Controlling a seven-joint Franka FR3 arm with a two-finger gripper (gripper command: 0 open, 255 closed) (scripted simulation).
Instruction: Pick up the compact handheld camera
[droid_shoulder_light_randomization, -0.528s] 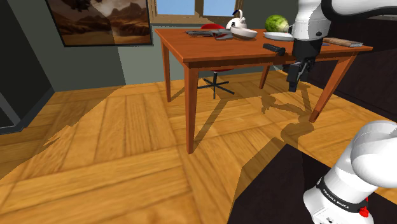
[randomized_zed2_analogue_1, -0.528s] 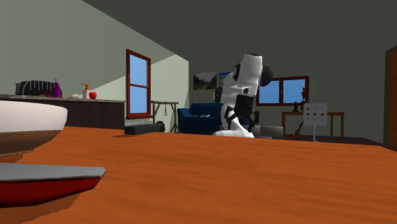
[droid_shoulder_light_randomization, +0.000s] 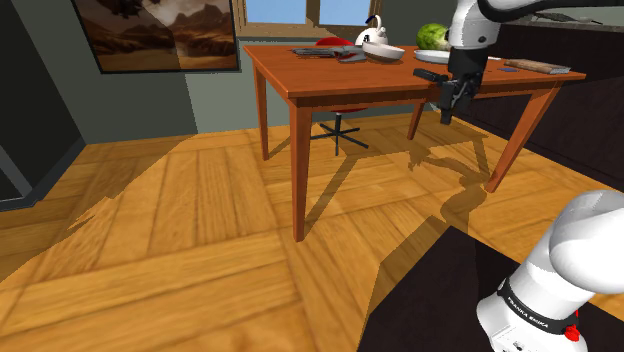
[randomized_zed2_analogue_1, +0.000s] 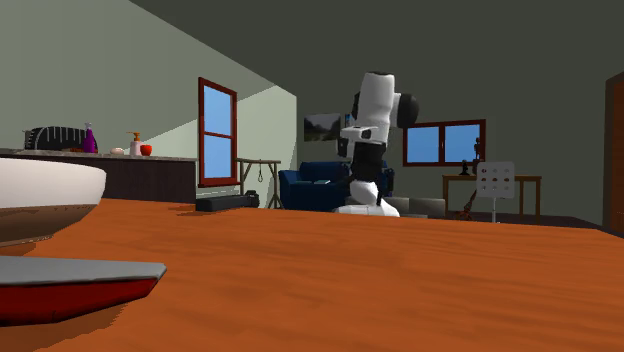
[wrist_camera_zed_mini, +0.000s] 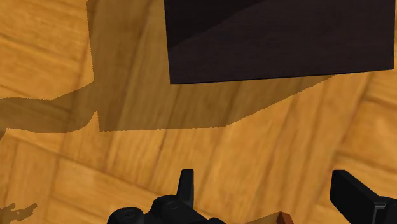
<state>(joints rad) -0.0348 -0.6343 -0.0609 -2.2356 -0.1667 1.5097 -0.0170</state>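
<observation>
Shoulder view: the all-black two-finger tool has risen to the front edge of the red-brown wooden counter, at 5 o'clock of the small black handheld camera lying there; a white bowl sits at 11. Second exterior view: the white arm stands straighter. Wrist view: fingers spread, released, over plank floor.

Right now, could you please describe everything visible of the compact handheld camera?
The camera is a small, plain black, elongated body lying flat on the reddish-brown table, close to the edge nearest the arm. Only the tabletop seems to touch it; the open fingers hang beside that edge, lower than the top.
</observation>
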